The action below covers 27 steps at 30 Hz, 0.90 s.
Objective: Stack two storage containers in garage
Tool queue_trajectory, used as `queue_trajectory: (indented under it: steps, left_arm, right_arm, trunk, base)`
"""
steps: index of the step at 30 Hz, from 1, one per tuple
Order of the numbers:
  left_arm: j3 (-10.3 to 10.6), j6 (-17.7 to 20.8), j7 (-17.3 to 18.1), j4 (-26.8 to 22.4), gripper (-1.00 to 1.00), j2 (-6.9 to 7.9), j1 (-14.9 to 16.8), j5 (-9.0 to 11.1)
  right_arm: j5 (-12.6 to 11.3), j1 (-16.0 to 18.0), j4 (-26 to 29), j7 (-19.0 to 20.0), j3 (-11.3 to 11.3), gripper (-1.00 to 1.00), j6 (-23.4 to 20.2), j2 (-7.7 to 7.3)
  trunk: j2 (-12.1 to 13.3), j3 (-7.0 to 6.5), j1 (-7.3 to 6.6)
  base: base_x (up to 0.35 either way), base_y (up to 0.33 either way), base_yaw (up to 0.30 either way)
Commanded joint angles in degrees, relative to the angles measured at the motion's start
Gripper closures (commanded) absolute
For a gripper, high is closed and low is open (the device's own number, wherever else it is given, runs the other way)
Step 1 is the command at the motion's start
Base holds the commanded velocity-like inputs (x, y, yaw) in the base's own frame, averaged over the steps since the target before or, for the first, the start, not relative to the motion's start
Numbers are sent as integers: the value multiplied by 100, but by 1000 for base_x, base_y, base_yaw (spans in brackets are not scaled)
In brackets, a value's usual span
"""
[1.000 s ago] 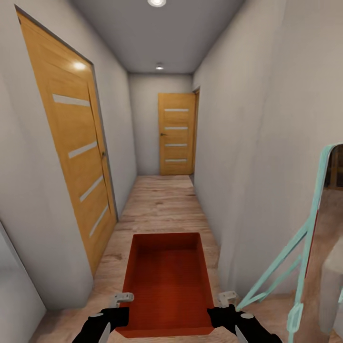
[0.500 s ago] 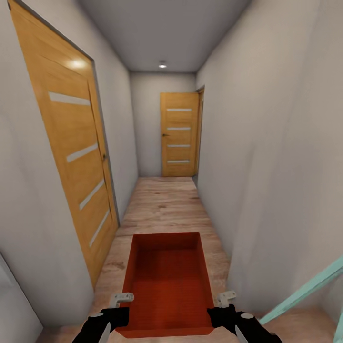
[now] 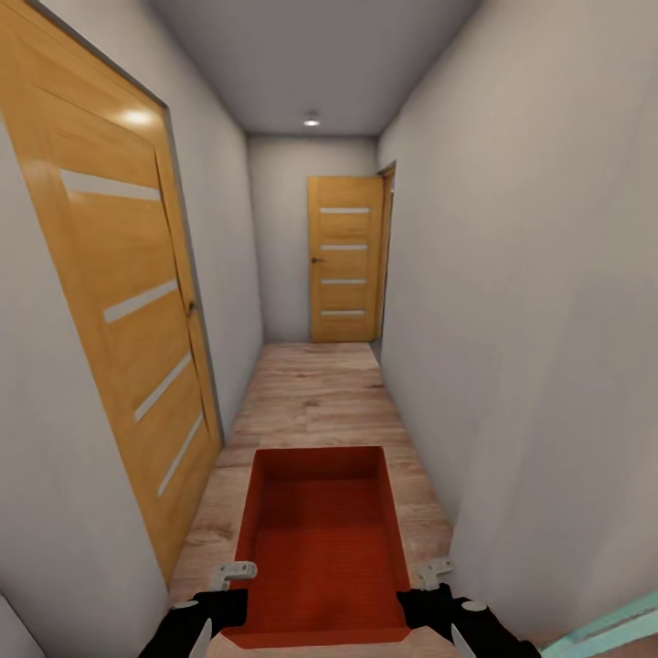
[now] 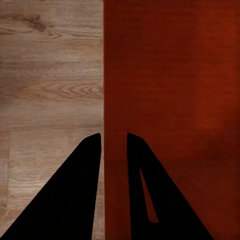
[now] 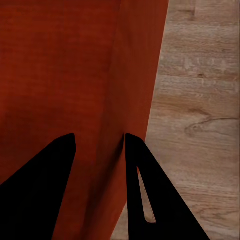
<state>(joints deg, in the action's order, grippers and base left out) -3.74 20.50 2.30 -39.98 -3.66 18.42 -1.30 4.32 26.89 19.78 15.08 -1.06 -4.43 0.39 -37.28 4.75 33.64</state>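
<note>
Left tool: your left tool (image 3: 212,605) straddles the bin's left side wall, one finger (image 4: 82,185) outside over the plank floor, the other inside; it looks clamped on that thin wall.
Right tool: your right tool (image 3: 437,603) does the same on the opposite wall, one finger (image 5: 145,190) outside and its partner inside the bin, closed on the wall.
Bin: the orange-red bin (image 3: 320,539) hangs between the two tools, open top up, stretching forward from them. It looks level and carried clear of the floor. It is in a hallway, not in the garage.
Floor: light wood planks (image 3: 315,393) run ahead of the tools; this is not the concrete you need for set-down.
Side door: a wooden door (image 3: 119,320) sits close on the left tool's side, shut.
Right wall: a plain wall (image 3: 548,320) runs close beside the right tool, with a pale green edge (image 3: 612,626) just beyond it.
Far door: another wooden door (image 3: 345,260) stands open at the hallway end, beside a doorway on the right, well ahead.
Risk: the passage is narrow, so drifting sideways could knock a bin corner or an elbow against wall or door frame. A jolt like that could twist the thin walls out of either pinch. Uneven arm height would tilt the bin.
</note>
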Motion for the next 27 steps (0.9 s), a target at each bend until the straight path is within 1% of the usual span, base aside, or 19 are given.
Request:
queue_trajectory:
  steps: [1, 12, 24, 27]
  left_arm:
    - [-48, 33, -107, -1, 100, 138, 4, -160]
    - [-48, 33, -107, -1, 100, 131, 4, -160]
    - [-48, 33, -107, -1, 100, 129, 4, -160]
    - [-48, 33, -107, -1, 100, 129, 4, -160]
  right_arm:
    - [-62, 1, 26, 452, -140, 100, 74, -4]
    - [-62, 1, 26, 452, -140, 100, 74, -4]
    - [-62, 1, 26, 452, -140, 100, 74, -4]
    - [-62, 1, 26, 452, -140, 100, 74, -4]
  trunk:
    - [-8, 10, 5]
    - [-8, 10, 5]
    - [-8, 10, 5]
    - [-8, 10, 5]
  base:
    - [328, 0, 0]
    - [328, 0, 14]
    - [328, 0, 234]
    - [329, 0, 52]
